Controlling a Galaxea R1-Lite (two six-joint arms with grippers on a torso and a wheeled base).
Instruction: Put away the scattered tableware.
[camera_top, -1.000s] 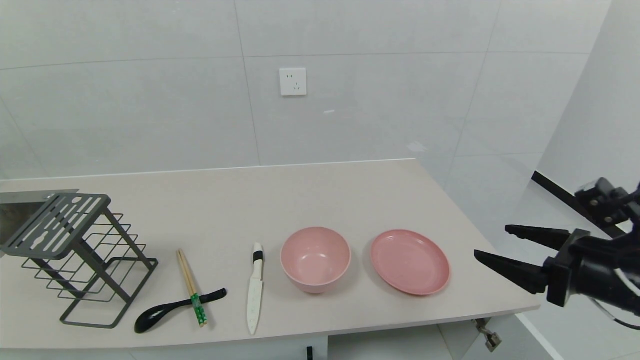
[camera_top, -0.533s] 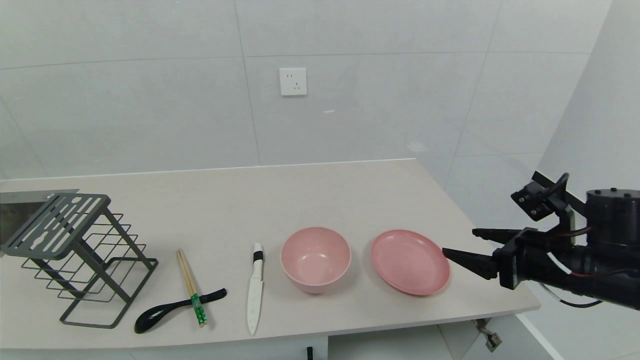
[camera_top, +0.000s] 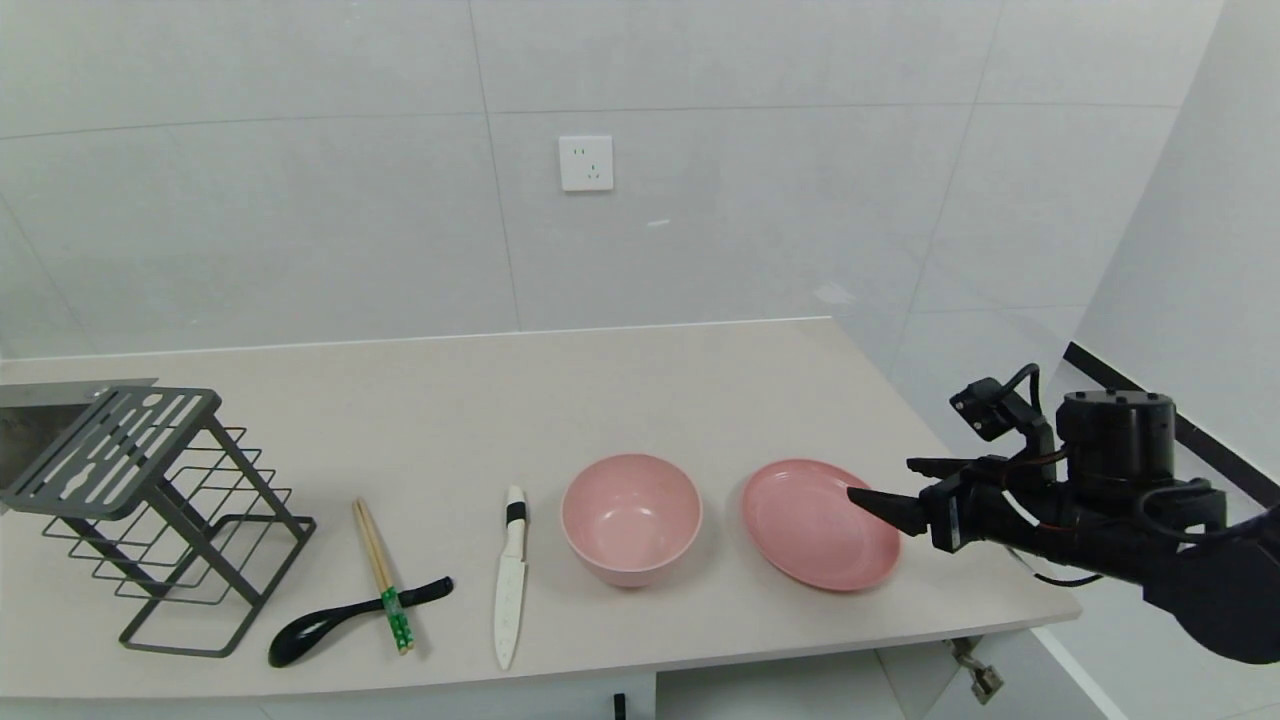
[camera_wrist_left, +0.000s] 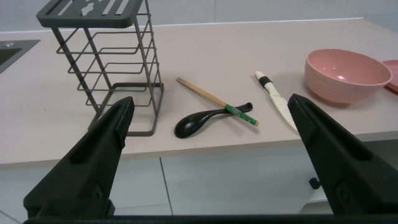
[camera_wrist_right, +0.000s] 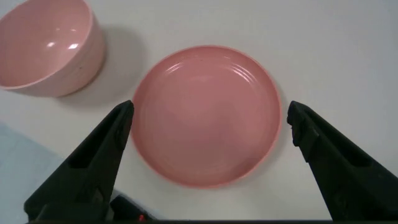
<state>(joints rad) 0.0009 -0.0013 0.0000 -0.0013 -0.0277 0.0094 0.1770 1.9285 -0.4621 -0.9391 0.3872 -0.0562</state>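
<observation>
Along the bench (camera_top: 600, 390), left to right, sit a wire rack (camera_top: 150, 500), chopsticks (camera_top: 380, 570) crossing a black spoon (camera_top: 330, 625), a white knife (camera_top: 512, 575), a pink bowl (camera_top: 630, 518) and a pink plate (camera_top: 810, 525), with the right hand (camera_top: 880, 477) at the plate's right rim. The left hand (camera_wrist_left: 211, 102) gapes wide and empty before the bench's front edge, facing the rack. From its own wrist, the right hand is spread wide to either side of the plate, gripping nothing.

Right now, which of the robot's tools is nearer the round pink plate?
Right. Its open right tool hovers at the plate's right rim; the left tool sits before the counter's front edge by the grey wire rack, far off.
</observation>
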